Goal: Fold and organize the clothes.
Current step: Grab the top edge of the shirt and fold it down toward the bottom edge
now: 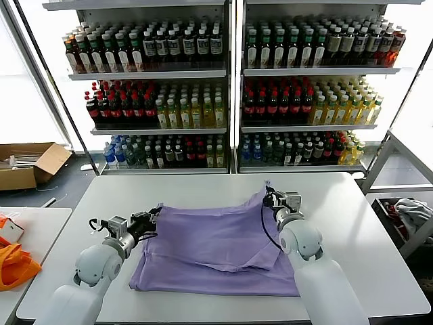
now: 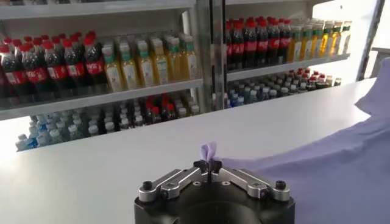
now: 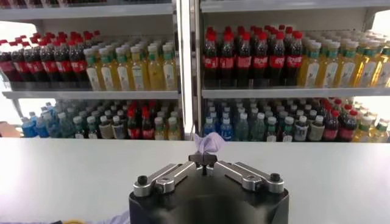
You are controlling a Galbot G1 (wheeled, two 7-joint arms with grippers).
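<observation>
The lavender T-shirt (image 1: 216, 250) lay across the middle of the white table (image 1: 365, 223), its long axis running roughly from 9 o'clock to 3 o'clock in the head view.

The left gripper (image 1: 150, 221) stood at the garment's 10 o'clock corner. Its jaws were closed on a small tuft of the shirt's cloth (image 2: 208, 151), visible between the fingertips in the left wrist view.

The right gripper (image 1: 272, 198) stood at the garment's 1 o'clock corner, likewise clamped on a pinch of cloth (image 3: 209, 143). That corner was raised off the table into a peak.

Both held corners lay on the far edge, toward the shelves of bottles (image 1: 237, 88). The free near hem lay toward 6 o'clock from each gripper.

Judgement: the coming fold would likely carry the far edge toward 6 o'clock, over the body of the shirt. Each arm was nearest its own corner, so neither needed to cross.
</observation>
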